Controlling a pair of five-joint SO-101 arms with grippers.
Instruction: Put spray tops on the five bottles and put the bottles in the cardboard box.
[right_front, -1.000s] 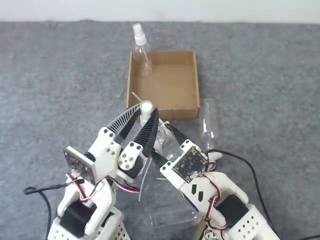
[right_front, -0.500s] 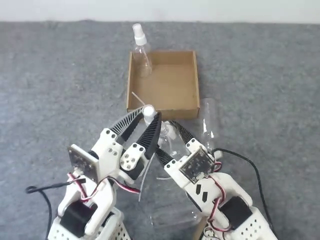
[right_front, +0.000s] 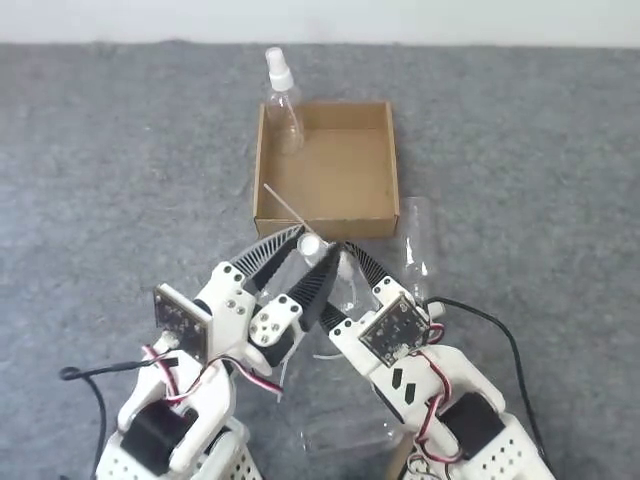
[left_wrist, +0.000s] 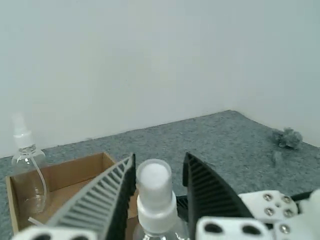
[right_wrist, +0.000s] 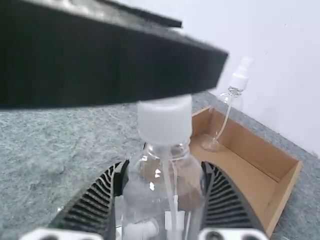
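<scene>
A clear bottle (right_wrist: 162, 200) stands upright between the two arms, and my right gripper (right_wrist: 164, 172) is shut around its body. A white spray top (left_wrist: 154, 182) sits on its neck, with the dip tube hanging inside the bottle. My left gripper (left_wrist: 159, 170) is opening around that spray top (right_front: 311, 244) from above, just in front of the cardboard box (right_front: 372, 215). The right gripper (right_front: 335, 280) shows just below it. A finished bottle with spray top (right_front: 280, 98) leans in the box's far left corner. An uncapped bottle (right_front: 418, 248) lies beside the box's near right corner.
A thin clear tube (right_front: 283, 204) lies slanted across the box's near left wall. Grey carpet surrounds the box on all sides. Clear plastic (right_front: 340, 425) lies on the carpet between the arm bases. In the right wrist view the other arm's black finger (right_wrist: 100, 60) crosses above the bottle.
My left gripper has come back and down from the box's front edge, bringing the spray top onto the bottle's neck. The right gripper has shifted slightly with the bottle.
</scene>
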